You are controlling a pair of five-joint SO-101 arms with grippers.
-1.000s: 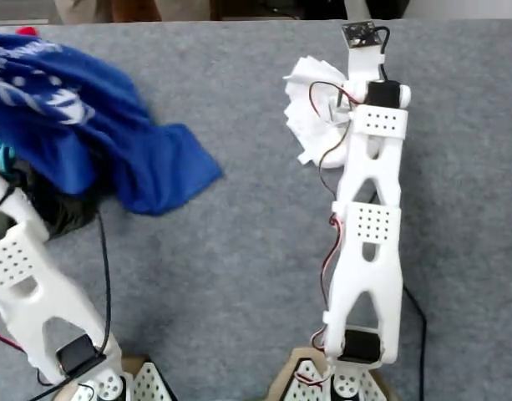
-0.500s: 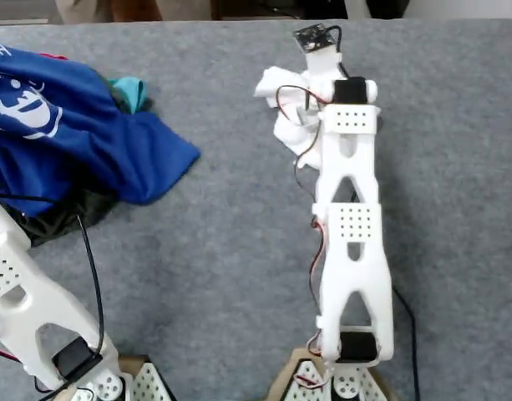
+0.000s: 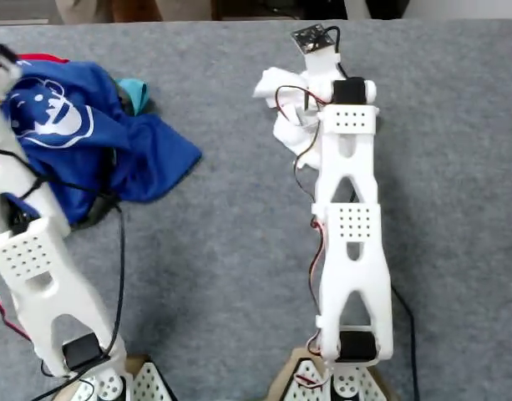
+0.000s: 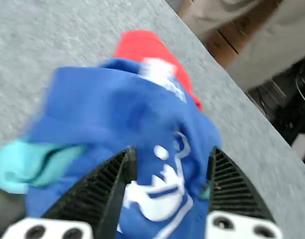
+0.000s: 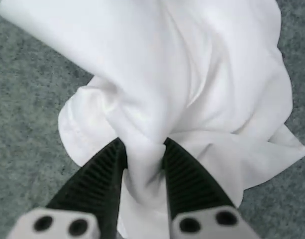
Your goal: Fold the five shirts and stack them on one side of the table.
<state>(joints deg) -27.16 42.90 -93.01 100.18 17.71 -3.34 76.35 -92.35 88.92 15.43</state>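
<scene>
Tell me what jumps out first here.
The crumpled white cloth shirt lies at the far middle of the grey table, pinched shut in the right arm's fingers. Then the rumpled blue cloth shirt with a white print, heaped at the far left, with the left arm's fingers open above it.

blue shirt (image 3: 143,157): white graphic | white shirt (image 5: 192,74): plain | red shirt (image 4: 147,46) | teal shirt (image 4: 28,160) | table (image 3: 222,267): grey

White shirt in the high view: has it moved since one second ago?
No. The white shirt, shut in the right pincer, stayed in place, judged against the right arm's base.
</scene>
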